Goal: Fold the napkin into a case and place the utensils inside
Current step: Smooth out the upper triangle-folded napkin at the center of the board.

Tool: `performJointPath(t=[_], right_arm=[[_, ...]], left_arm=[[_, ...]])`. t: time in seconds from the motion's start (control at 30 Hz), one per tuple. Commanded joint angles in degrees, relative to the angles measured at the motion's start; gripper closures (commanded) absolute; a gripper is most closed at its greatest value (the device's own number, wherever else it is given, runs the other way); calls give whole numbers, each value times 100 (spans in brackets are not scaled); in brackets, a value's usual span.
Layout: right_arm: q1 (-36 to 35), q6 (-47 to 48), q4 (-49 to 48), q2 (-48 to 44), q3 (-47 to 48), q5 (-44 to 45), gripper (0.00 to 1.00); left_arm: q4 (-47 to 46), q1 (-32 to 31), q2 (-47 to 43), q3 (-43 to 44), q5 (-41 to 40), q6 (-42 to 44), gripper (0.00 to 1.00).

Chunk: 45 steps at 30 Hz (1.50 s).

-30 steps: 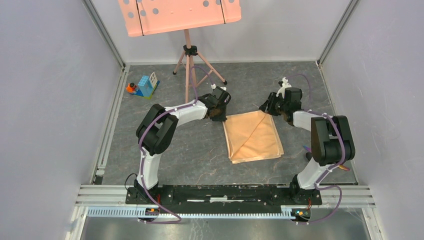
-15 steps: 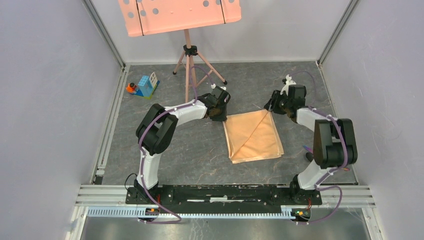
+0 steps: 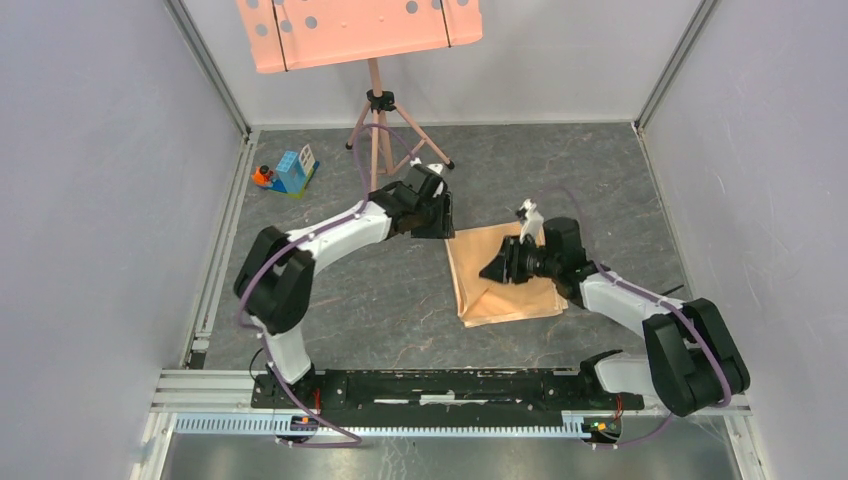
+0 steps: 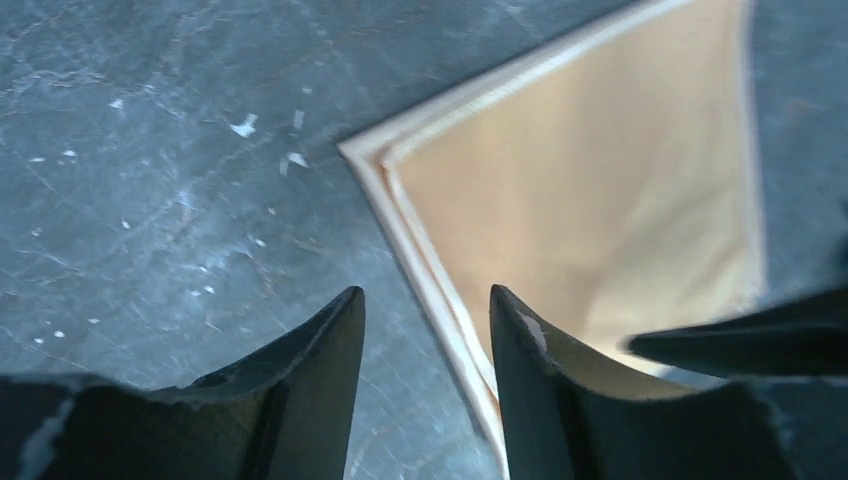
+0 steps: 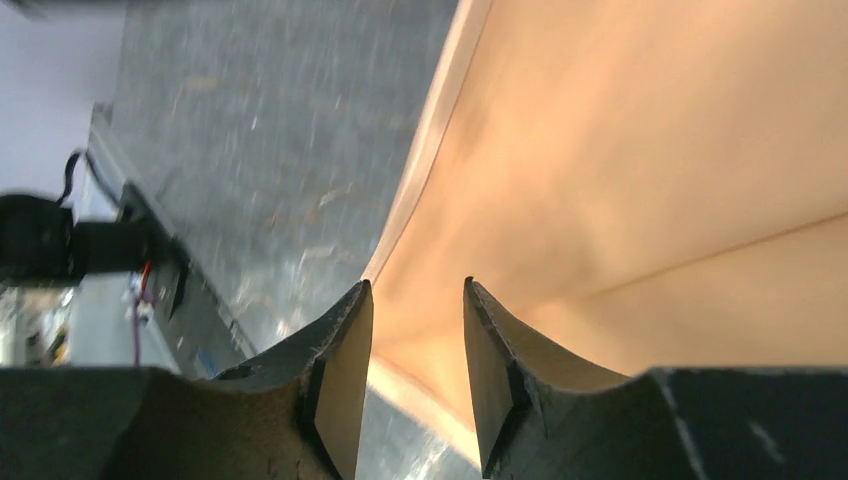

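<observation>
Peach-orange satin napkin [image 3: 505, 303] folded roughly square, flat right of centre; right gripper [image 3: 488, 272] low over its left half, probably nearer, left gripper [image 3: 440, 222] at its far-left corner, both narrowly parted, gripping nothing.

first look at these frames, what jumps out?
The peach napkin, folded flat with a diagonal crease, lies in the middle of the grey table. Both arms converge on it: the left gripper is open at its far-left corner and the right gripper is open over the cloth. At the back stands a salmon perforated music-stand tray, with a small toy near the left wall.
</observation>
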<state>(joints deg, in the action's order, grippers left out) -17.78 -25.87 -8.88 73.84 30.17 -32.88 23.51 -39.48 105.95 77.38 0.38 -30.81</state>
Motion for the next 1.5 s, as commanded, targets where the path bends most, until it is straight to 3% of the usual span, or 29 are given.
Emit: performJointPath(t=[0.0,0.13,0.27,0.37,0.6,0.93,1.33,1.4,1.47], right_arm=[[-399,-852,-1252,-248,-597,-595,57],[-662,-1200,-1874,-51,-863,-610,63],[-888,-1422,-2279,111,-1029,-550,66],[-1031,-1486,-2427,227,-1060,-493,67],[-1217,-1560,-2672,564,-1043,-436,68],[-1553,-1558,-3019,1313,-1138,-449,69],[-1553,-460,-724,29,-879,234,69],[-1581,-353,-580,-74,-731,418,67],[-1698,-150,-232,-35,-523,769,57]], left_arm=[[-763,15,-730,-691,1026,-312,46],[-1390,27,-471,-844,1692,-648,53],[-1800,113,127,-595,1997,-800,68],[-1852,206,486,-453,1877,-812,78],[-1657,426,933,-431,1531,-659,87],[-2056,481,1097,-768,1748,-903,89],[-2223,471,846,-983,2115,-989,87],[-2183,472,785,-993,2078,-972,86],[-2103,476,756,-971,2007,-926,86]])
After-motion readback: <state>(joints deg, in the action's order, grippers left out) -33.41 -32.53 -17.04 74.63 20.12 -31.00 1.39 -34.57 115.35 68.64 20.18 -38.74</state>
